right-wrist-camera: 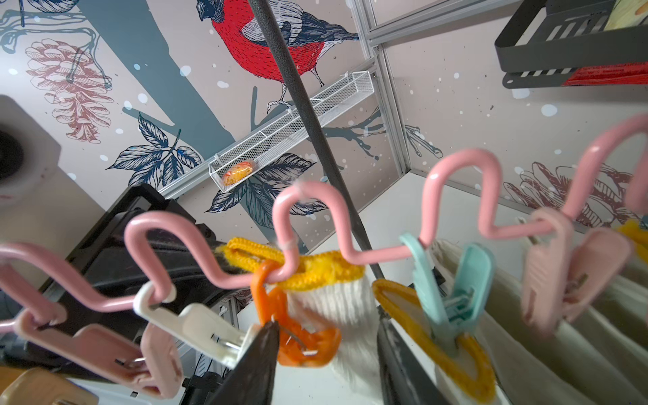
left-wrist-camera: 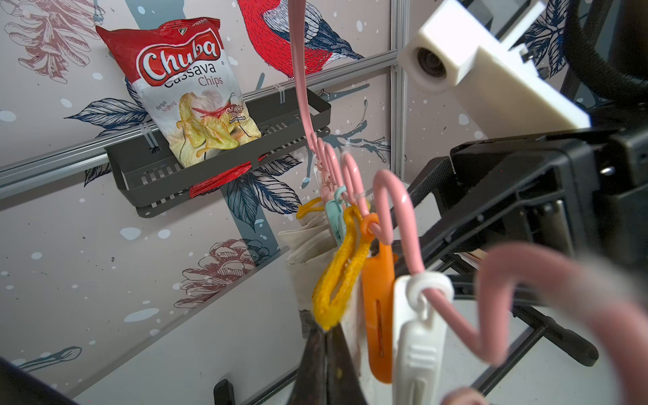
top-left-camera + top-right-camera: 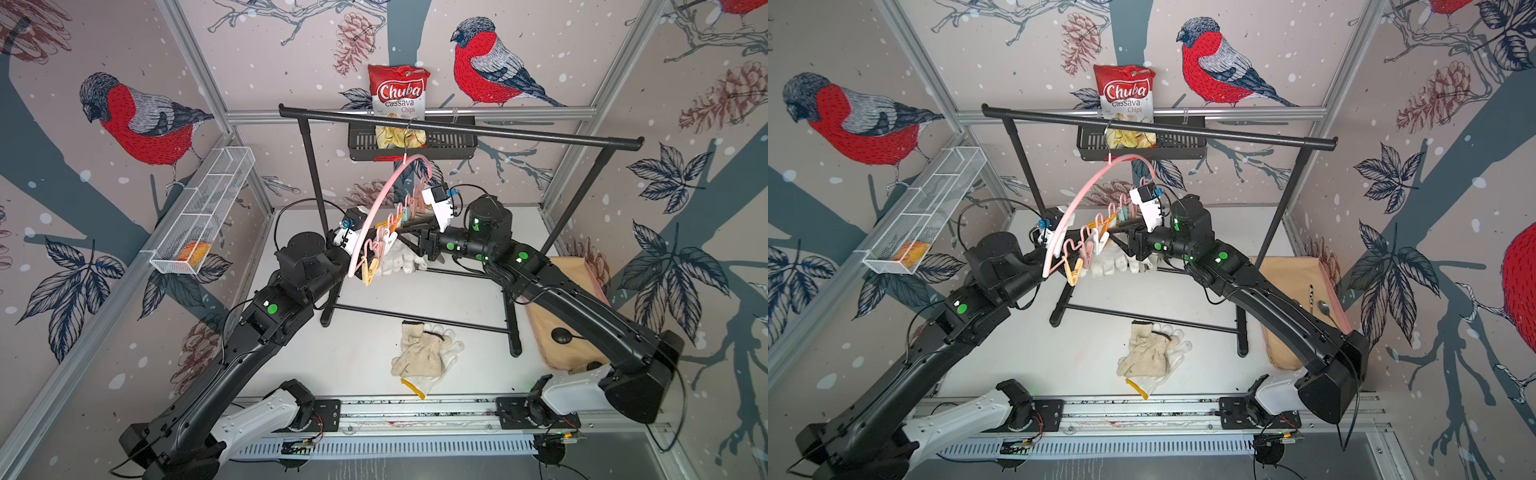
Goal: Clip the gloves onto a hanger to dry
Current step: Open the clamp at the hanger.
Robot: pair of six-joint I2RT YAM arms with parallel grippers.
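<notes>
Bird-papered walls close in a white table [image 3: 365, 353] where a black rack [image 3: 540, 135] stands, and the pink hanger [image 2: 301, 70] hangs from its bar. At least one glove looks pegged already: a teal peg [image 1: 452, 291] bites a yellow-edged cuff. Two loose gloves [image 3: 424, 353] lie heaped on the table in front of the rack, well apart from both arms.

The step in hand appears to be pegging a knit glove [image 1: 336, 305]. The left gripper [image 2: 326, 336] is pinched tight on the lower end of its yellow cuff and holds it up against the hanger wire, just beside the orange peg [image 1: 305, 345]. The right gripper [image 1: 328, 326] has its jaws apart, one tip touching the orange peg, the other on the far side of the cuff. Whether the peg grips the cuff yet, I cannot tell.

Next, probably, the right jaws must squeeze the peg's handles to open its mouth, while the left feeds the cuff in. Only after the peg bites should the left let go.
</notes>
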